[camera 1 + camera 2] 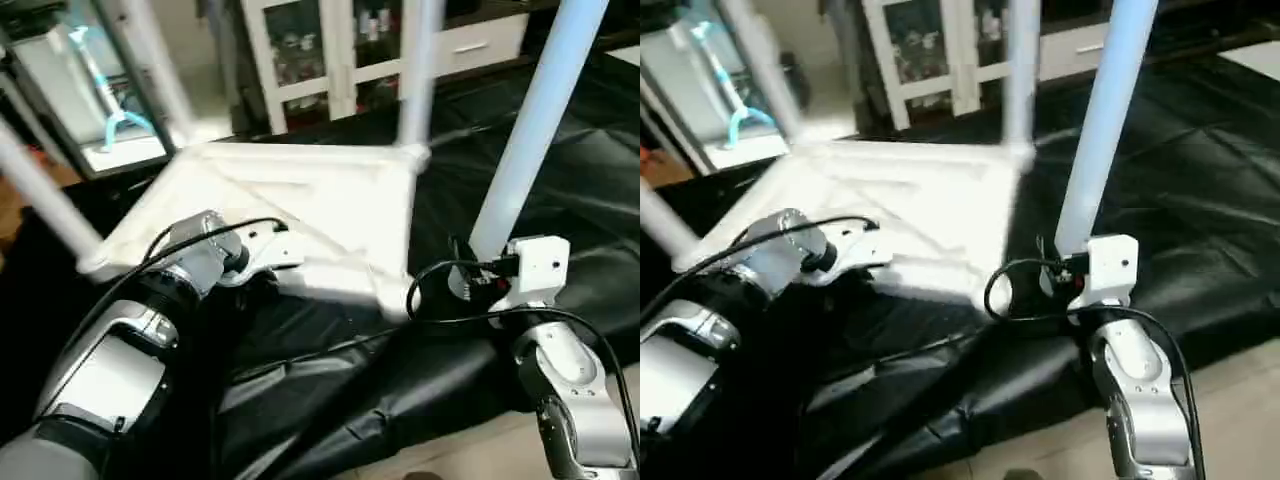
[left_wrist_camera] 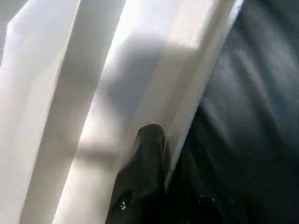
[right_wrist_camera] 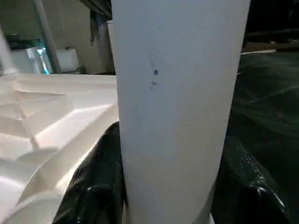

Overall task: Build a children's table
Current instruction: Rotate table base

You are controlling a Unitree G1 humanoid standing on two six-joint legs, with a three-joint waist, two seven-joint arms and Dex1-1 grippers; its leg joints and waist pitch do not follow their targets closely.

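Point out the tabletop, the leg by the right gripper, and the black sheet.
tabletop (image 1: 300, 200), left eye view, ribbed underside.
leg by the right gripper (image 1: 530, 130), left eye view, middle of the shaft.
black sheet (image 1: 590, 190), left eye view, bare stretch right of the leg.

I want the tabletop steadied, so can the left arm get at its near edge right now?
Probably yes. The left gripper already sits at the near rim of the tabletop, one black finger lying against the white edge wall. Nothing stands between them; the right gripper is occupied around a leg.

White tabletop (image 1: 300, 215) with ribbed underside and white legs (image 1: 530, 130) lies on a glossy black sheet (image 1: 560, 200); forearms (image 1: 110, 370) silver, cabinet (image 1: 330, 50) apparently white.
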